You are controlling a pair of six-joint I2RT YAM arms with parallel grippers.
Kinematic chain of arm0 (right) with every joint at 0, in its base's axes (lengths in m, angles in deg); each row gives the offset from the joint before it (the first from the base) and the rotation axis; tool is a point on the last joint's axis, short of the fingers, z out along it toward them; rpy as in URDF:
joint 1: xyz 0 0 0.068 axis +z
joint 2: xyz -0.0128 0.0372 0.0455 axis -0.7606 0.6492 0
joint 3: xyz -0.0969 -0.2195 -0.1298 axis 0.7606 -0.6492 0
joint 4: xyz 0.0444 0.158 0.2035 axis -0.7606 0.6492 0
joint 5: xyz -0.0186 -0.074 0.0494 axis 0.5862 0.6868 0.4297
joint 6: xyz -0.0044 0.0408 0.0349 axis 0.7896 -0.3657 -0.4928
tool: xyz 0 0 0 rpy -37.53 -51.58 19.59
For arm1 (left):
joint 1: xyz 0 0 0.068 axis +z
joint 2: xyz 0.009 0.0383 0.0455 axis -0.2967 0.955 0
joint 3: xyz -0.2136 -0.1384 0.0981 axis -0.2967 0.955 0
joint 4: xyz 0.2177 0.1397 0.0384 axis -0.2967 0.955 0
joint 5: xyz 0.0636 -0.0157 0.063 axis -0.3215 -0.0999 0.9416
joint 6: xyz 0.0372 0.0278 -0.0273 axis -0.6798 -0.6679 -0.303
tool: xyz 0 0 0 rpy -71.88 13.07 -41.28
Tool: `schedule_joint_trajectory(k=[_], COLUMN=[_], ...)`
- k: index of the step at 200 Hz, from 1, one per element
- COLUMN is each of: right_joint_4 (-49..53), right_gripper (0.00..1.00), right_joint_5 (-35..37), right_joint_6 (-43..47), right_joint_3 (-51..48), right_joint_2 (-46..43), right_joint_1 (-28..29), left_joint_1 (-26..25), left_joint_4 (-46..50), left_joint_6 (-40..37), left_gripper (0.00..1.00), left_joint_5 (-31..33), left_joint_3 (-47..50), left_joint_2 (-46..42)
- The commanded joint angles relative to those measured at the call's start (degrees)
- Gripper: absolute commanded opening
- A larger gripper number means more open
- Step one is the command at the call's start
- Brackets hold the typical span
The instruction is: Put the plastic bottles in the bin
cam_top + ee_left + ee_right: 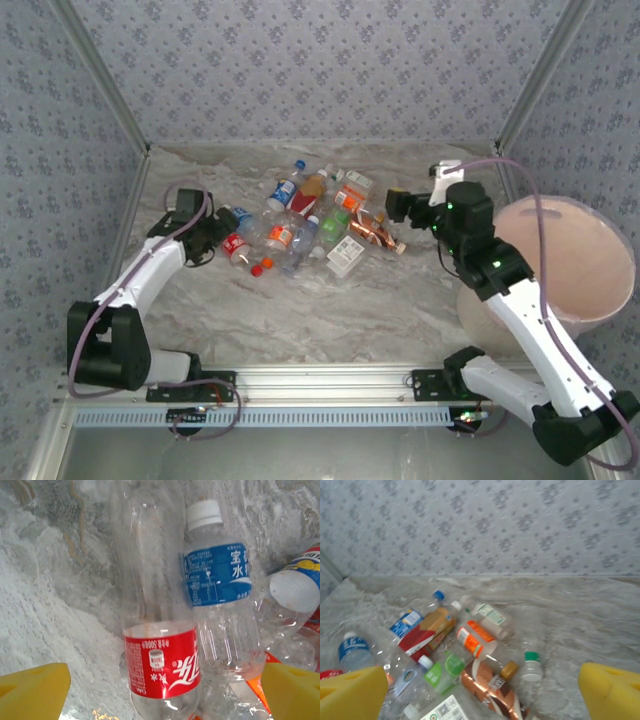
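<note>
Left pincer point(160, 695) is spread wide. Its yellow fingertips point(30, 692) stand either side of two bottles lying side by side on the marbled grey-white worktop point(330, 310): a clear plastic bottle with a red label point(161, 666) and, touching it, a clear plastic bottle with a blue label and white cap point(217, 575). I see bare worktop between the red-label one and the nearer fingertip, so no grip.

From the top view, this pincer point(212, 240) sits at the left end of the heap of small plastic bottles point(305, 220), which lies mid-worktop toward the far edge.

Right pincer point(400, 205) hangs just beside the heap's right end, wide apart and holding nothing point(480, 695).

Large round pale pink-beige bin point(585, 255) stands at the worktop's right edge, beside the right arm. I can't tell whether any bottles are inside.
</note>
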Motion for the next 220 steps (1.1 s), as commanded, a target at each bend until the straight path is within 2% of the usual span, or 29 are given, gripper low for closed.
schedule_joint_trajectory(k=[1, 24, 86, 120, 154, 220], right_joint_4=[-8.95, -10.56, -9.98, -10.50, -10.08, -12.06], right_gripper=[1.00, 1.00, 1.00, 1.00, 1.00, 1.00], right_joint_5=[-0.27, 1.11, 1.93, 2.30, 2.48, 1.89], right_joint_6=[0.86, 0.80, 1.55, 1.24, 1.06, 0.34], right_joint_3=[-3.03, -5.28, -7.68, -9.21, -9.33, -9.88], right_joint_2=[-0.89, -0.97, -2.51, -3.46, -3.36, -1.78], right_joint_1=[2.23, 3.48, 4.27, 4.42, 4.51, 4.65], left_joint_1=[-5.19, -7.90, -10.79, -10.75, -10.75, -10.75], left_joint_4=[3.73, 1.80, -2.74, -11.59, -12.35, -11.90], left_joint_6=[6.50, 10.14, 12.18, 8.28, 7.49, 2.51], left_gripper=[0.98, 0.98, 0.91, 0.82, 0.75, 0.58], left_joint_5=[4.68, 4.48, 8.28, 5.14, 5.40, 9.44], left_joint_3=[-0.35, 1.77, 4.21, 6.31, 6.08, 8.05], left_joint_2=[0.15, 2.01, 7.89, 11.63, 15.22, 10.36])
